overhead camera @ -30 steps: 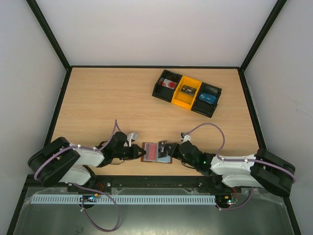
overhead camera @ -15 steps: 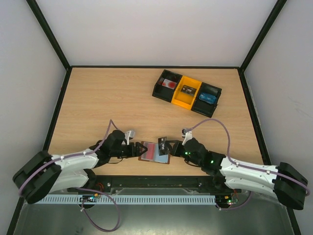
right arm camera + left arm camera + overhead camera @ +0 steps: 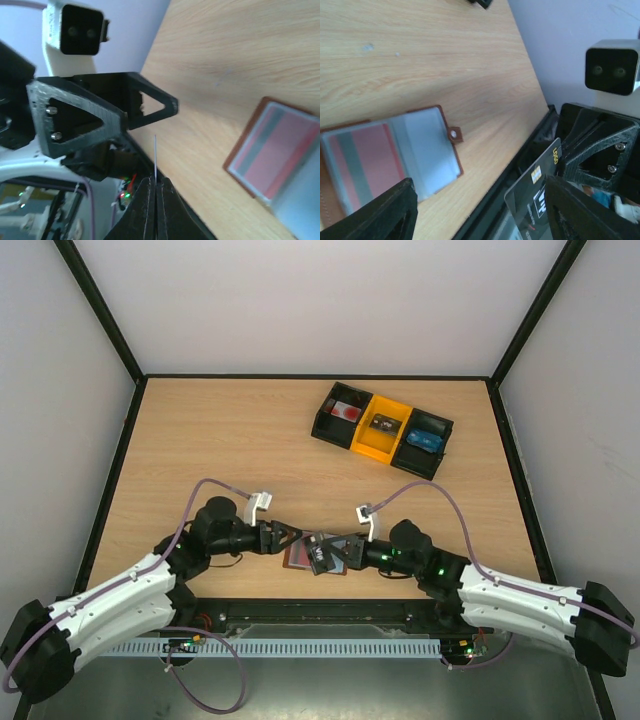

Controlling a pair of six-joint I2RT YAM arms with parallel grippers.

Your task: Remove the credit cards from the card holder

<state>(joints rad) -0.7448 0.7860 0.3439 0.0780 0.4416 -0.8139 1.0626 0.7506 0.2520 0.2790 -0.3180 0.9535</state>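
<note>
1. I am working the removal step. The right gripper (image 3: 333,552) is clamping its fingers on the dark card (image 3: 535,187), which is hanging in the air above the card holder (image 3: 395,155), clear of its pockets.
2. The card holder is lying open and flat on the table (image 3: 220,440), near the front edge, between the two grippers.
3. The left gripper (image 3: 283,537) is hovering at the holder's left side with its jaws spread, grasping nothing.
4. A red card (image 3: 367,160) is showing in one pocket of the holder, so I am judging the task partway done, with one card out and at least one left inside.
5. Next, I am planning to pass the dark card from the right gripper to the left one.
6. After that, I am expecting to pin the holder with one gripper while the other pinches the red card's edge. The pocket is looking snug, so the holder may drag along unless it is held down.
</note>
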